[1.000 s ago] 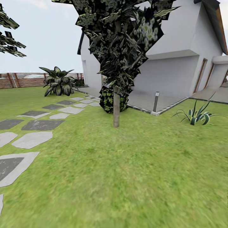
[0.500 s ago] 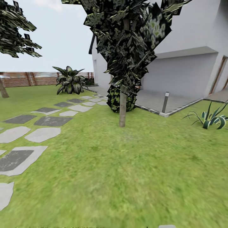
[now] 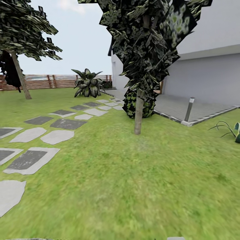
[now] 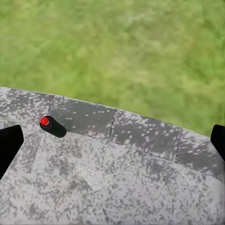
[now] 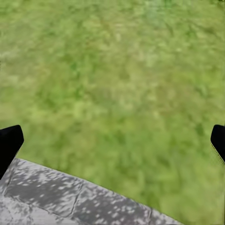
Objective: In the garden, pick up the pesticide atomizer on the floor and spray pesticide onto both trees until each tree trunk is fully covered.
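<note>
Two trees on the lawn: one near the house, one by the fence. Atomizer in sight of the left wrist camera; judged light, rigid, best held round its body. Left gripper and right gripper both spread wide, holding nothing.

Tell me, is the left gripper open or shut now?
Open. In the left wrist view the left gripper has its two dark fingertips at opposite edges, with nothing between them.

Two trees (one bush)
</note>
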Robot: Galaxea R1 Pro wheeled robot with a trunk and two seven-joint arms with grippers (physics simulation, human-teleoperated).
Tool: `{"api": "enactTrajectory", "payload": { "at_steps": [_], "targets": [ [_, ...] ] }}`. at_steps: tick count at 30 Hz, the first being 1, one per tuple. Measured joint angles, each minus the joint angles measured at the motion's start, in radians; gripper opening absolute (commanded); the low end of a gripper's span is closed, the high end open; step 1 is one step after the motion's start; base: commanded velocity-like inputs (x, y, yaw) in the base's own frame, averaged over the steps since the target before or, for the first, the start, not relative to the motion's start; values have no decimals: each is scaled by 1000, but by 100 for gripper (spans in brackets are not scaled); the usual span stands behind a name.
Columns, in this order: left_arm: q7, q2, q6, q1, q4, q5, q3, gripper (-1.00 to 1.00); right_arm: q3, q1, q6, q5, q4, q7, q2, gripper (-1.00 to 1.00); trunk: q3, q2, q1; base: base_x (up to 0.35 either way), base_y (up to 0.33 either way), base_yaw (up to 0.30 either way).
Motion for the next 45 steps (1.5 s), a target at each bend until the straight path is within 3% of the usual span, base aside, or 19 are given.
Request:
{"api": "enactTrajectory", "payload": {
  "at_steps": [32,45],
  "targets": [
    [0,0,0,0,0,0,0,100,0,0,0,0,0,0,0,100,-19,0,0,149,-287,260],
    [0,0,0,1,1,0,0,100,0,0,0,0,0,1,0,100,-27,0,0,64,-62,266]
  ]
}}
